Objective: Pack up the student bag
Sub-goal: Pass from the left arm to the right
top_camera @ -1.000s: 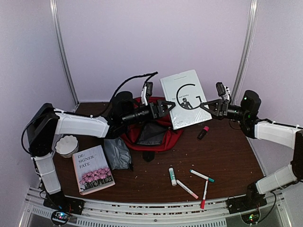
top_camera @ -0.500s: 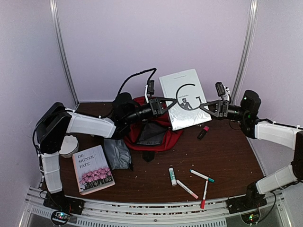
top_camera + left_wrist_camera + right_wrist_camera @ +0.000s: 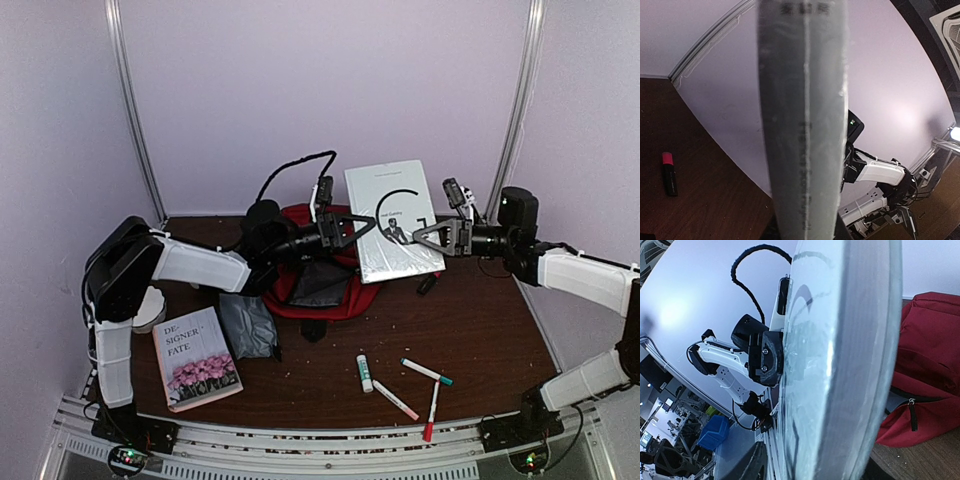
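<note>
Change: white book point(image 3: 392, 215) shifted lower and rightward.
Left gripper point(image 3: 352, 230): pinching book's left edge, centre frame.
Right gripper point(image 3: 418, 238): at book's right edge; grip unclear.
Student bag point(image 3: 350, 305): below book.

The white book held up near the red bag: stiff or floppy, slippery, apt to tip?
The white book is probably stiff: it stands flat, no sag. Its cover looks glossy in the right wrist view, so it may slip. Thin and upright, it would likely topple if let go.
</note>
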{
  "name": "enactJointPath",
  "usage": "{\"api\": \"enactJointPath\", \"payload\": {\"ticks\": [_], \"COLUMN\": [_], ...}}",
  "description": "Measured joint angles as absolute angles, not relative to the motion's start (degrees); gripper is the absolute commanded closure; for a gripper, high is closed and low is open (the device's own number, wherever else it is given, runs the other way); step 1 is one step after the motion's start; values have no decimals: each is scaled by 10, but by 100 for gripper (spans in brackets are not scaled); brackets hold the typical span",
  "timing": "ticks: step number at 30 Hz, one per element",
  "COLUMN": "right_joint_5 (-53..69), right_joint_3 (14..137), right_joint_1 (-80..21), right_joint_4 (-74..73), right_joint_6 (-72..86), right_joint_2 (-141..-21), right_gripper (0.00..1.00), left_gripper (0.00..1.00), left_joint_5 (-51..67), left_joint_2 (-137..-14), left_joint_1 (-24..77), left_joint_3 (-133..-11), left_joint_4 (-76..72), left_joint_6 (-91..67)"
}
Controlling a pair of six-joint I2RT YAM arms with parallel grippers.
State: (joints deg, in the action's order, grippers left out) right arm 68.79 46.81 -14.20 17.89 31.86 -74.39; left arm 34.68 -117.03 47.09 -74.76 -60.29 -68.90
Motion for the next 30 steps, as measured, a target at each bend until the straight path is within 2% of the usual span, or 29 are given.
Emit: {"api": "enactJointPath", "payload": {"ticks": [9,10,13,14,15,17,24,30], "right_joint_5": [708,711,712,712,711,704,695,681], "right_joint_3": [480,480,481,481,481,480,475,472], "right_joint_1": [-150,-150,-150,-151,-152,-153,-151,-139], "right_joint_4": [154,153,154,154,154,148,149,148], "right_joint_6": [317,321,325,325,324,329,343,345], "right_joint_2": [-762,-762,-762,-762,-762,-764,-767,-768], "right_gripper": [93,97,100,100,100,100,100,100], "left_gripper": [100,95,54,44,37,31,28,34], "left_joint_5": [369,373,380,380,378,372,325,171], "left_joint_2": [-1170,-1170,-1170,-1168,-1162,-1140,-1009,-937], "left_joint_1": [465,464,462,461,461,457,440,442], "left_joint_3": [-748,-748,-747,-746,-743,-729,-714,-732], "left_joint_4": [-601,-603,-599,-594,-582,-545,-277,-18], "left_joint_6": [-691,-686,-676,-667,-658,-629,-420,-199]}}
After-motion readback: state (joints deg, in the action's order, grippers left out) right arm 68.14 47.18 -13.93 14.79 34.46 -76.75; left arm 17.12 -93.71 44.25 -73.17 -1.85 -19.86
